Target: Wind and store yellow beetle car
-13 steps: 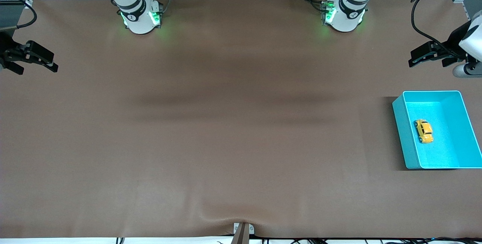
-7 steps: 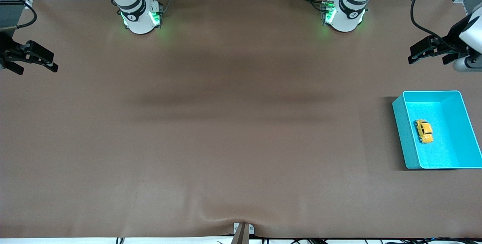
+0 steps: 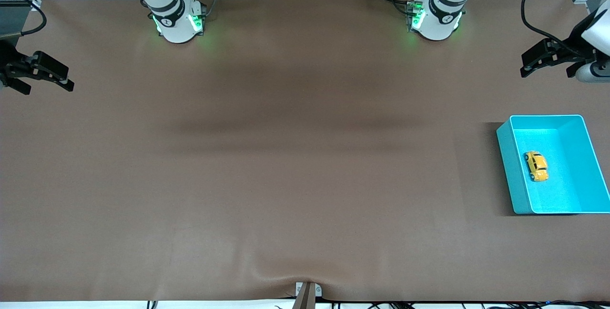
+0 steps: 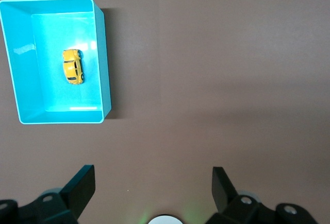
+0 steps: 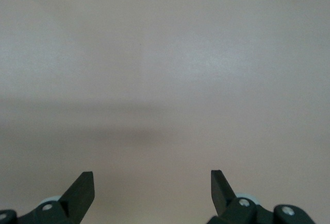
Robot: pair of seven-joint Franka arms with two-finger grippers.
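Note:
The yellow beetle car [image 3: 536,166] lies on the floor of a turquoise bin [image 3: 545,117] at the left arm's end of the table. The left wrist view shows the car [image 4: 72,66] inside the bin [image 4: 100,59] too. My left gripper [image 3: 545,70] hangs open and empty over bare table between the bin and the bases' edge, well apart from the bin; its jaws [image 4: 153,180] stand wide with nothing between them. My right gripper [image 3: 47,87] waits open and empty over the right arm's end of the table, with only the brown surface under it [image 5: 152,183].
A brown mat [image 3: 295,156] covers the table, with a small fold at its front edge [image 3: 286,278]. Both arm bases [image 3: 178,20] [image 3: 436,18] stand along the edge away from the front camera. A metal bracket [image 3: 307,292] sits at the front edge.
My left gripper has drifted away from the bin toward the bases' edge of the table, still open. The car, the bin and the right arm have not moved.

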